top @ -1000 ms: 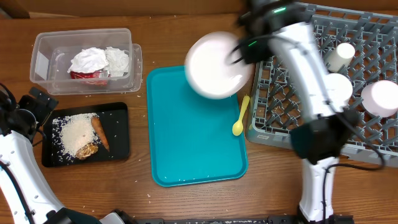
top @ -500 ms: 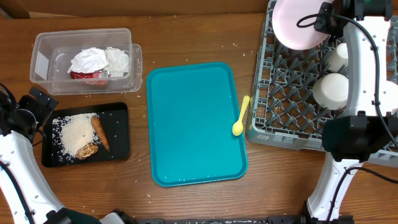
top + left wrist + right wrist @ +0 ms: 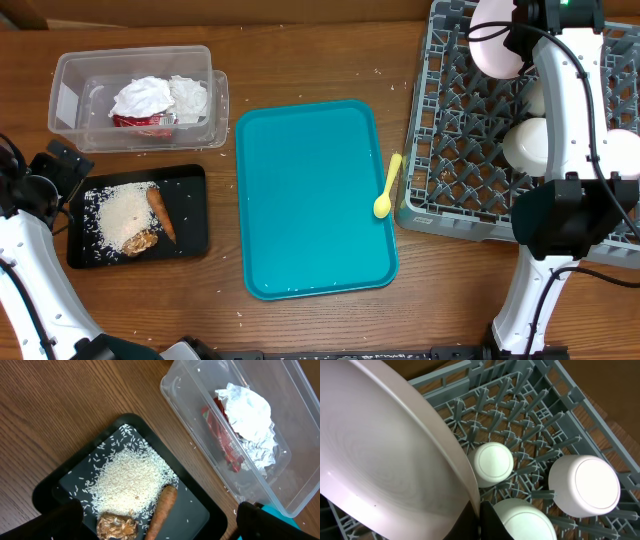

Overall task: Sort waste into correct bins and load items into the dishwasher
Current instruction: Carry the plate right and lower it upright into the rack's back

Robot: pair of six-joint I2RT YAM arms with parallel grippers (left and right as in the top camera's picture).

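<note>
- The right gripper [image 3: 480,519] was pressed on the rim of the smaller pinkish-white round plate [image 3: 385,455], the pinch showing at the bottom of the wrist view.
- A second before, that plate was in the air over the far right corner of the flat teal plastic tray [image 3: 310,200]. Half a second before, it had reached the far left corner of the large square grey plastic dish rack [image 3: 450,150].
- It now hung further in, at the rack's far edge, and was turned more on its edge above the upright pegs.
- Its lower rim was out of view, so whether it had seated between the pegs could not be told. By my reading, the loading step was close to its release.
- Three upturned white cups [image 3: 585,482] stood in the rack just beside the plate.
- The small yellow plastic spoon [image 3: 388,187] had not moved. It lay on the teal tray's right rim, beside the rack, not yet loaded.
- The left gripper [image 3: 160,520] had not shifted either. Its fingers were spread and empty over the shallow black rectangular tray [image 3: 190,230].
- The waste looked sorted and unchanged: crumpled white napkins [image 3: 150,97] and the red-and-white wrapper [image 3: 140,121] sat in the clear plastic tub [image 3: 70,70].
- Loose rice [image 3: 120,215], the orange carrot piece [image 3: 160,215] and the brown chunk [image 3: 140,242] sat on the black tray.
</note>
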